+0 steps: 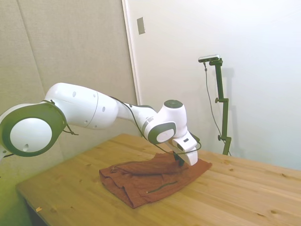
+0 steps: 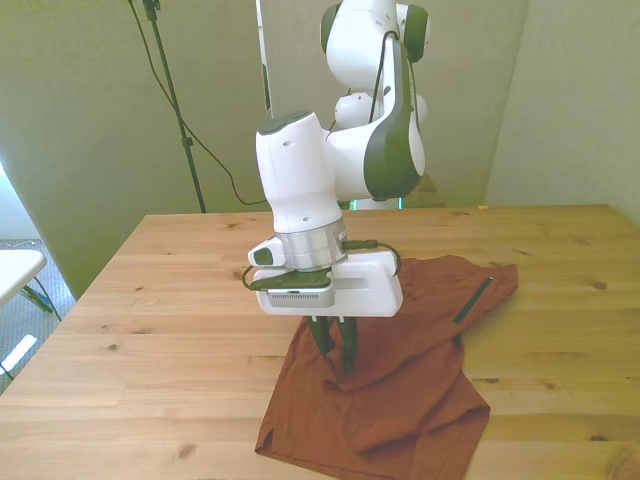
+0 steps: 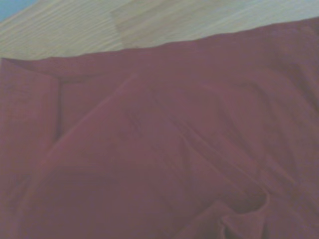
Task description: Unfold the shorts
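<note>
Shorts (image 2: 400, 370) lie crumpled on the wooden bench (image 2: 160, 330), lower centre-right of the front view and centre of the side view, with folds stacked over each other. Tool (image 2: 335, 362) is down on the fabric near the middle of the front view, fingers (image 2: 347, 345) close together and pinching a raised ridge of cloth. Dark zipper pocket (image 2: 473, 300) shows toward the front view's right. Wrist view is filled by blurred rust fabric (image 3: 164, 149).

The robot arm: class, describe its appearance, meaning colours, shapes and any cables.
The arm has glossy white rounded shells with grey-green bands at the joints. Thin black cables run along it. The gripper has a boxy white body and two slim dark fingers.
</note>
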`<action>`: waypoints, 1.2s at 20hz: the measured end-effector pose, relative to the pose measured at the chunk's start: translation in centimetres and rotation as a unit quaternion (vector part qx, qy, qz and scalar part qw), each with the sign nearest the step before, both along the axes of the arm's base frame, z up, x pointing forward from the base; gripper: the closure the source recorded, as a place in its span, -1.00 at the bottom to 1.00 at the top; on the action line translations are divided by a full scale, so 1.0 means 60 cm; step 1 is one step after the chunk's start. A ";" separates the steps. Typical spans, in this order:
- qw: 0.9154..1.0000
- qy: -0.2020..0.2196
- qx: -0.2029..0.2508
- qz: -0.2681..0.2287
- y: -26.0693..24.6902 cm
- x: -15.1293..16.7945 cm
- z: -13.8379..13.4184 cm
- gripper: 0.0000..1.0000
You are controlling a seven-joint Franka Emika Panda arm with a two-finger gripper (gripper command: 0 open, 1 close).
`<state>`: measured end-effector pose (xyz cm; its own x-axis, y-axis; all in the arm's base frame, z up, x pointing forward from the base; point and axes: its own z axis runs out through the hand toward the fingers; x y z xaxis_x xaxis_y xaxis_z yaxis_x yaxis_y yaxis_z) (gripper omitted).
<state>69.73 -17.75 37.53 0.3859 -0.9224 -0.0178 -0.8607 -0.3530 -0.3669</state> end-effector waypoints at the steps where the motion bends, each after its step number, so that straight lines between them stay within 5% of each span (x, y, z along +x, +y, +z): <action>1: 1.000 -0.005 0.000 0.008 0.011 0.004 0.016 1.00; 9: 0.993 -0.042 -0.022 0.108 0.167 0.078 0.164 1.00; 21: 0.979 -0.019 -0.028 0.201 0.403 0.159 0.115 1.00; 22: 0.978 -0.020 -0.029 0.207 0.418 0.158 0.115 -1.00; 24: 0.975 -0.026 -0.036 0.216 0.442 0.156 0.125 -1.00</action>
